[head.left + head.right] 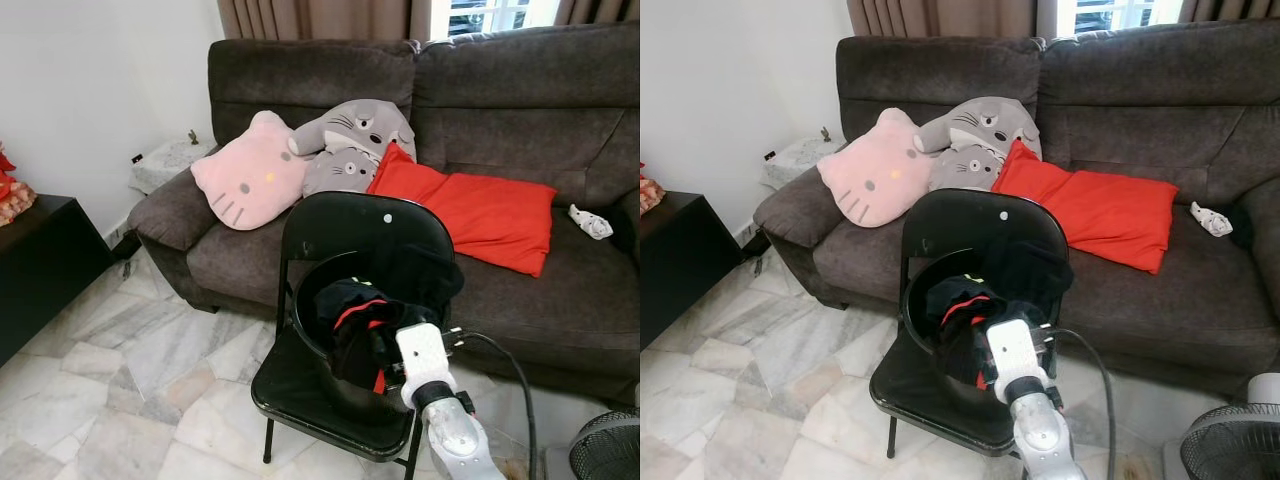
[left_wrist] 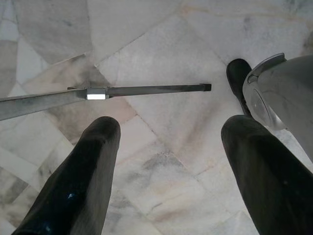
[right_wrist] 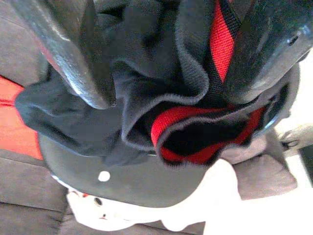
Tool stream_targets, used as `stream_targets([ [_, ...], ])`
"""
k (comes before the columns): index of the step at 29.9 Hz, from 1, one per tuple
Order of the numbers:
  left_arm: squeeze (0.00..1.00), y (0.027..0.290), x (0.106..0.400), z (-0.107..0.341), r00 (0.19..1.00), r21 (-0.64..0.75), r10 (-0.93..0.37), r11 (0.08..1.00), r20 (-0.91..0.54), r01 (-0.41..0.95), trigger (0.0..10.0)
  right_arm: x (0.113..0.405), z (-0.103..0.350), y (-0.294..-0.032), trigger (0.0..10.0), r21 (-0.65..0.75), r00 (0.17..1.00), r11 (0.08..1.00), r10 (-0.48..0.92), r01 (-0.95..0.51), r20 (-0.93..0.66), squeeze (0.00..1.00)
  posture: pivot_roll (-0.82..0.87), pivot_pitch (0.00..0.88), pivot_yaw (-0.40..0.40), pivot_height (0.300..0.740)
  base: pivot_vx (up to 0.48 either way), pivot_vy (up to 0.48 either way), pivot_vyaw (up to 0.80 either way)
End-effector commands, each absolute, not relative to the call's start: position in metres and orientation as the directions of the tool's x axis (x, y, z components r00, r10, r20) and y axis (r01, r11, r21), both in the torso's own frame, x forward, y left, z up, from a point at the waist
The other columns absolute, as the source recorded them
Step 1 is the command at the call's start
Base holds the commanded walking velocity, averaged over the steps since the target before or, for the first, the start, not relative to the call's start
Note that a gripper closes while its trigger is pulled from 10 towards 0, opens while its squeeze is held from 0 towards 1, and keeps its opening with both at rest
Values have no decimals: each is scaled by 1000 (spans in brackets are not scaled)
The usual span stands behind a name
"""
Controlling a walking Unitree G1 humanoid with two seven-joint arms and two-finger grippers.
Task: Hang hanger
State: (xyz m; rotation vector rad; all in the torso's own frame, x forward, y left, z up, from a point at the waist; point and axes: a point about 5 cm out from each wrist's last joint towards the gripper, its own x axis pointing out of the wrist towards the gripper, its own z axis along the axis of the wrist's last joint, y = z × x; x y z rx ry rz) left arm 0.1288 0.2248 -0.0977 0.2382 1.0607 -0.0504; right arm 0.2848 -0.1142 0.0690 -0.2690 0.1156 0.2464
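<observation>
- Black-and-red clothing (image 1: 368,318) fills a black basin (image 1: 310,330) on a black folding chair (image 1: 345,225) in front of a dark grey sofa (image 1: 500,90).
- The right end effector (image 3: 164,54) is pushed into the heap from the side, its fingers (image 3: 73,54) spread, with folds of dark cloth and a red-edged band between them; nothing is clamped yet.
- No hanger can be picked out; if there is one, I judge it to be buried in the cloth at that end effector.
- The left end effector (image 2: 166,176) hangs idle over the marble floor (image 2: 161,44), fingers apart and empty; beyond it lies a thin metal bar (image 2: 146,90).
- Judged from this, the task is at its start: finding, gripping, lifting and hanging all remain, and no rail to hang from is visible.
</observation>
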Motion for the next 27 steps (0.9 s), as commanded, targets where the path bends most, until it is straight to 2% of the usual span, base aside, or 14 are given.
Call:
stream_targets([
  [1,0,232,126,-97,478,188,88,968,-874,165,10000,285,70,-106,10000,-252,951,919,275,-304,-142,0,-86,0,174,740,0,0,0],
  [11,0,231,127,-97,475,181,77,968,-877,177,10000,280,59,-103,10000,-220,895,877,378,-428,-236,0,-96,0,176,740,0,0,0],
  [14,0,231,127,-97,475,180,76,967,-877,179,10000,280,54,-106,10000,-224,898,882,354,-414,-263,0,-94,0,174,740,0,0,0],
  [17,0,231,127,-97,475,180,74,967,-877,182,10000,284,44,-119,10000,-215,918,924,240,-316,-317,0,-93,0,174,740,0,0,0],
  [27,0,231,127,-97,474,184,76,966,-877,184,10000,288,45,-123,10000,-212,926,933,217,-290,-310,0,-90,0,174,740,0,0,0],
])
